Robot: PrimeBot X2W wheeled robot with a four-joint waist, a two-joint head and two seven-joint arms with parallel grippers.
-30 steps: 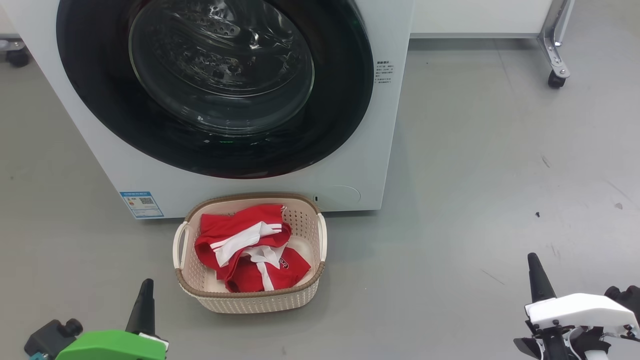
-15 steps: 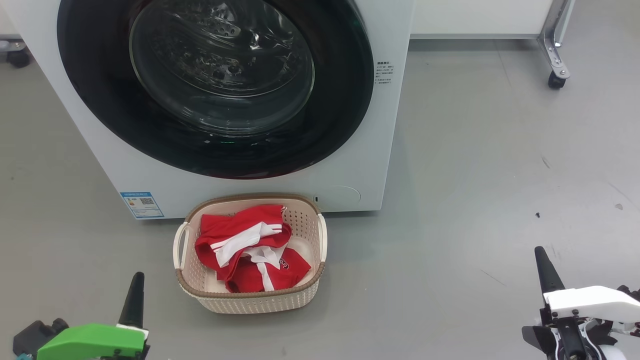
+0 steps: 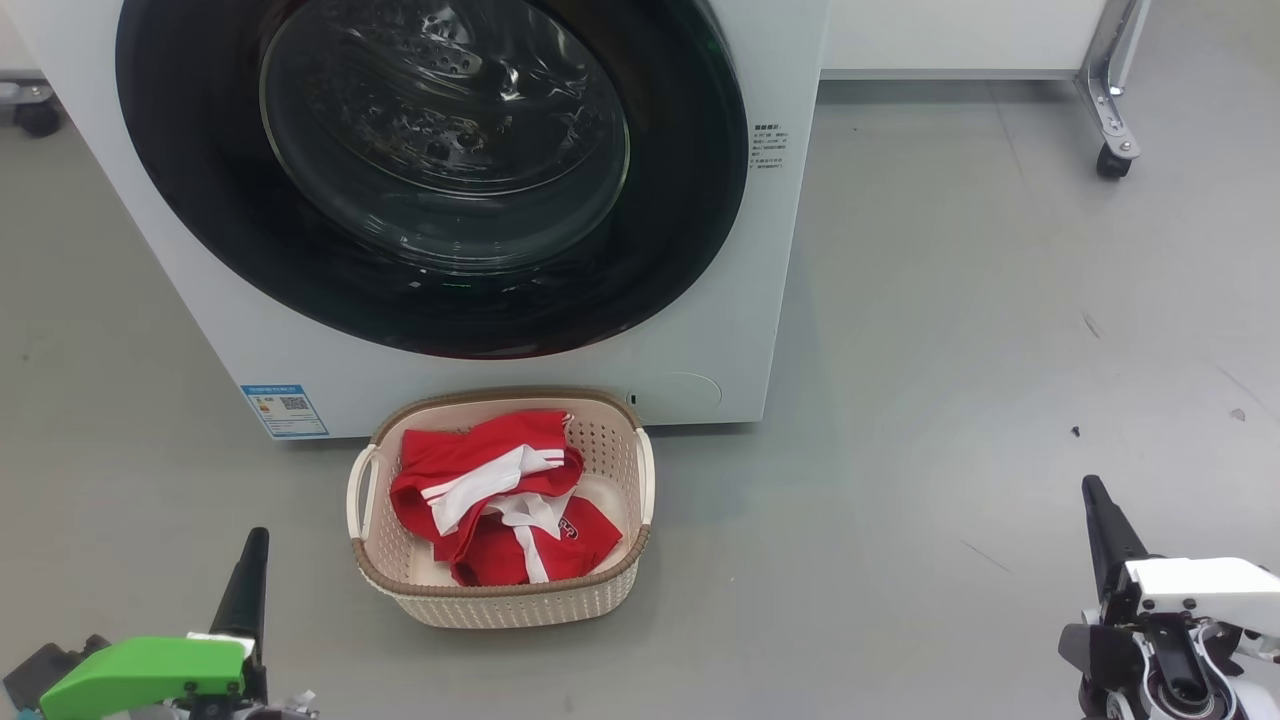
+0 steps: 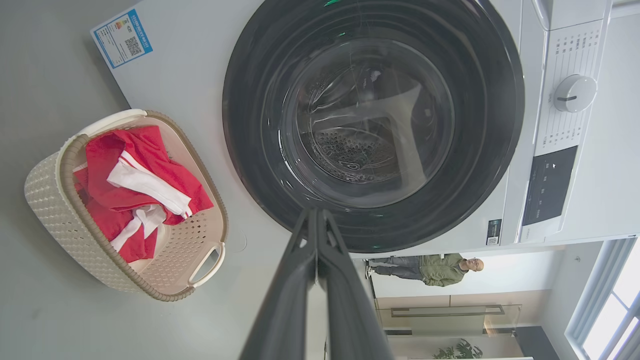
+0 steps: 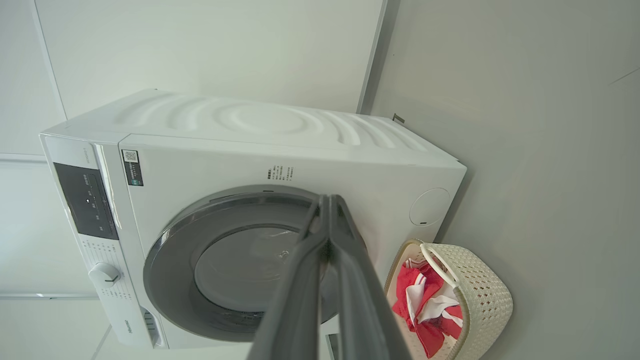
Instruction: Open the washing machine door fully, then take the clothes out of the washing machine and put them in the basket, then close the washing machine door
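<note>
The washing machine door (image 3: 430, 170) sat closed against the front of the washing machine (image 3: 720, 340), the steel drum (image 3: 440, 100) visible through it. The basket (image 3: 500, 600) stood on the grey floor (image 3: 950, 350) just before the machine, below the door. The clothes (image 3: 500, 500) lay heaped inside the basket, red with white stripes. The left pincer (image 3: 252, 560) hung low, left of the basket and apart from it, its fingers pressed together on nothing. The right pincer (image 3: 1098, 505) hung well to the right, likewise clenched and empty.
</note>
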